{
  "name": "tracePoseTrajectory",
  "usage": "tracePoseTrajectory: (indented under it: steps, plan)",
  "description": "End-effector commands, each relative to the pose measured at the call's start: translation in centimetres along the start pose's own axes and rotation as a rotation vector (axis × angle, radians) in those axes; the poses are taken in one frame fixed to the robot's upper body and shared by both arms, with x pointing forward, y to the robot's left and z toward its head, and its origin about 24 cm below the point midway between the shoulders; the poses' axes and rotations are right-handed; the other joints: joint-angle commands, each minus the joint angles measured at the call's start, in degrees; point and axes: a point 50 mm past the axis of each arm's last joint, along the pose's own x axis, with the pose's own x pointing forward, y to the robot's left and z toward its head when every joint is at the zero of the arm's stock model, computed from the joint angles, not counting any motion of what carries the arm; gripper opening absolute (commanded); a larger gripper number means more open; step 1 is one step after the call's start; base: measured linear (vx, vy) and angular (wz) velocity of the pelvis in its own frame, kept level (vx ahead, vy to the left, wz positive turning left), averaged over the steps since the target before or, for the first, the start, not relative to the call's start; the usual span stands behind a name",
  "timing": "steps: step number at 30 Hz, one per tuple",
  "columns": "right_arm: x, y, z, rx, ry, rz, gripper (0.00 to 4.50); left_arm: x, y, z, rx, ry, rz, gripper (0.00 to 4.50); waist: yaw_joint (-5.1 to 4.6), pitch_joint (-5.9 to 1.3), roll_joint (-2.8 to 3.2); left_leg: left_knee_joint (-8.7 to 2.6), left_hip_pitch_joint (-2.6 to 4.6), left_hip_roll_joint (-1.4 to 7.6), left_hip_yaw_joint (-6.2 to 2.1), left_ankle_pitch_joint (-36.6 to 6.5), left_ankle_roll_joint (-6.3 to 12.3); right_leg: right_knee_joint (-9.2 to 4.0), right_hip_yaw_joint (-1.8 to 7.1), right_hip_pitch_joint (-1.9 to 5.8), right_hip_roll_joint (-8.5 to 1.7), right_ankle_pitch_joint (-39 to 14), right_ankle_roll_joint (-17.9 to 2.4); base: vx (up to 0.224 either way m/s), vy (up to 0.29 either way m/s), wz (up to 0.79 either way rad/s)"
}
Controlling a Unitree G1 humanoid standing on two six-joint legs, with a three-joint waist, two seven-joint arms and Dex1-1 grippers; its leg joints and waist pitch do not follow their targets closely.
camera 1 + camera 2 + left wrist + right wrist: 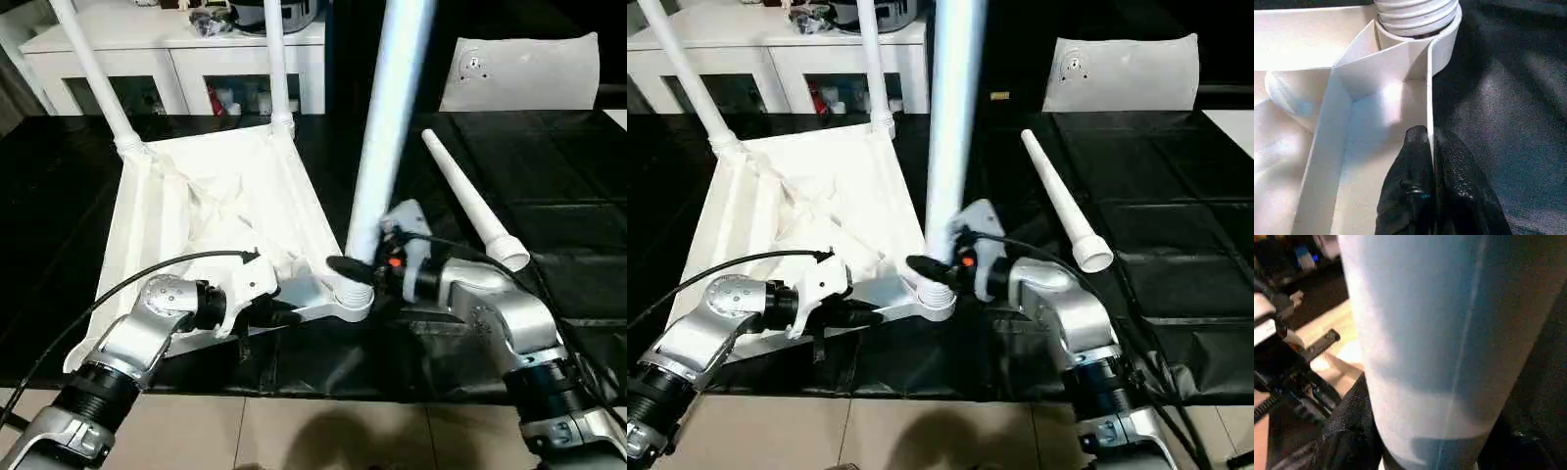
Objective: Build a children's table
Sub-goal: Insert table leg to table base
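Observation:
The white tabletop [225, 206] lies ribbed side up on the black work table. Two legs [93, 69] [276, 59] stand in its far corners. A third leg [392, 117] stands upright in the near right corner socket [355, 294], its threaded end [1415, 14] seated there. My right gripper [358, 269] is shut around the base of this leg, one black finger [1352, 421] against the tube. My left gripper [1431, 147] is shut on the tabletop's near rim, just left of that socket. A fourth leg [470, 201] lies loose on the black cover to the right.
A white glass-door cabinet [176, 59] stands behind the work table, and a white panel [519, 73] leans at the back right. The work table's front edge [323, 397] runs just under my forearms, with tiled floor [294, 431] below. A black cable [118, 284] loops over my left arm.

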Motion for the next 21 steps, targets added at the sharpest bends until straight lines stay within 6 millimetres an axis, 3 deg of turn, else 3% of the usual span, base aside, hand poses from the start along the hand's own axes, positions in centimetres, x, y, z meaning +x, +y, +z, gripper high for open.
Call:
tracePoseTrajectory:
  steps: [1,5,9,15,19,21]
  plan:
    - [-0.7,-0.8,-3.3,0.11,0.081,-0.069,1.93,-0.5,0.6,0.3,-0.006,-0.012,0.016,0.0,0.22,-3.04,0.45,-4.69,0.68,3.84,-2.37,-18.5,0.64,-5.62,3.64,2.52,-5.27,-25.7,-5.8,0.0,0.0,0.0]
    - [-1.6,-0.8,-4.4,0.144,0.022,-0.098,1.92,-0.6,0.9,0.3,-0.01,-0.013,0.046,0.0,0.3,-3.02,0.74,-4.7,0.83,3.7,-2.34,-19.5,0.55,-5.84,3.57,2.5,-5.4,-26.9,-5.4,0.0,0.0,0.0]
    - [-2.1,-0.1,-5.3,0.023,0.039,-0.119,1.9,-0.5,1.0,0.2,-0.008,-0.004,0.053,0.0,0.11,-2.79,0.83,-5.07,1.36,3.59,-2.44,-21.3,0.52,-6.47,3.18,2.55,-5.27,-30.3,-3.8,0.0,0.0,0.0]
    - [-2.2,0.1,-5.5,-0.127,0.099,-0.121,1.9,-0.5,0.9,0.1,0.006,0.018,0.045,0.0,-0.12,-2.54,0.78,-5.18,1.41,3.48,-2.53,-22.3,0.68,-6.81,3.17,2.39,-5.27,-32.8,-3.0,0.0,0.0,0.0]
    - [-1.7,0.5,-5.0,-0.232,0.157,-0.05,1.9,-0.5,0.8,-0.3,0.029,0.05,0.035,0.0,-0.23,-2.46,-0.01,-5.04,1.51,3.31,-2.51,-22.5,0.92,-7.19,3.09,2.24,-5.28,-35.7,-1.7,0.0,0.0,0.0]
    - [-1.4,0.7,-5.1,-0.254,0.194,0.007,1.9,-0.5,0.6,-0.4,0.041,0.062,0.026,0.0,-0.17,-2.52,-0.12,-5.12,1.58,3.5,-2.62,-22.7,1.14,-7.01,3.15,2.15,-5.3,-35.3,-1.9,0.0,0.0,0.0]
